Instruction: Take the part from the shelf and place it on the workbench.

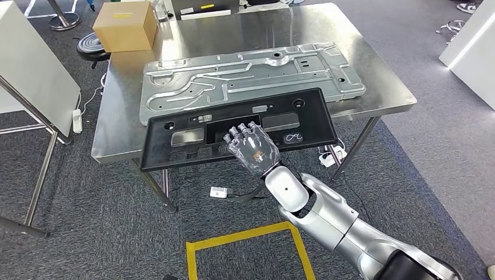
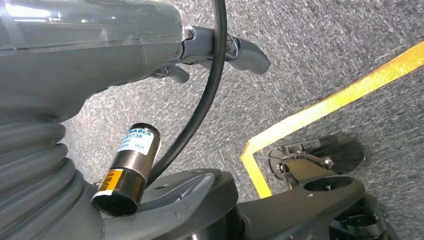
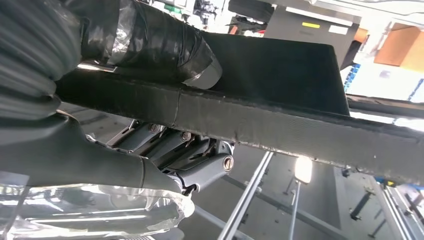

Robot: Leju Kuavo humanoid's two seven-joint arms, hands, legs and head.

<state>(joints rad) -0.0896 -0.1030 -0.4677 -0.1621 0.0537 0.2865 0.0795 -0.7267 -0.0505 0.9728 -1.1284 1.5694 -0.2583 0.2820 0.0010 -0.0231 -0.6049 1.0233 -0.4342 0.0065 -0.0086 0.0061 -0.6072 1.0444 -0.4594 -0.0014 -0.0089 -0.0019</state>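
The part is a long black plastic panel [image 1: 303, 119] held up in the air over the front of the steel workbench [image 1: 385, 87], with its near edge hanging over the bench's front edge. My right hand [image 1: 252, 149] grips that near edge at the middle, fingers lying on the panel's top face. In the right wrist view the panel's edge [image 3: 280, 125] runs between my taped thumb [image 3: 150, 45] and the fingers on its other side. In the left wrist view my left hand [image 2: 100, 45] hangs over the carpet with its fingers [image 2: 245, 50] loose and nothing in it.
A large pressed silver metal sheet [image 1: 251, 73] lies on the bench just behind the black panel. A cardboard box [image 1: 125, 24] stands at the far left corner. A white board on a metal frame [image 1: 29, 70] stands to the left. Yellow floor tape [image 1: 245, 236] marks a square below.
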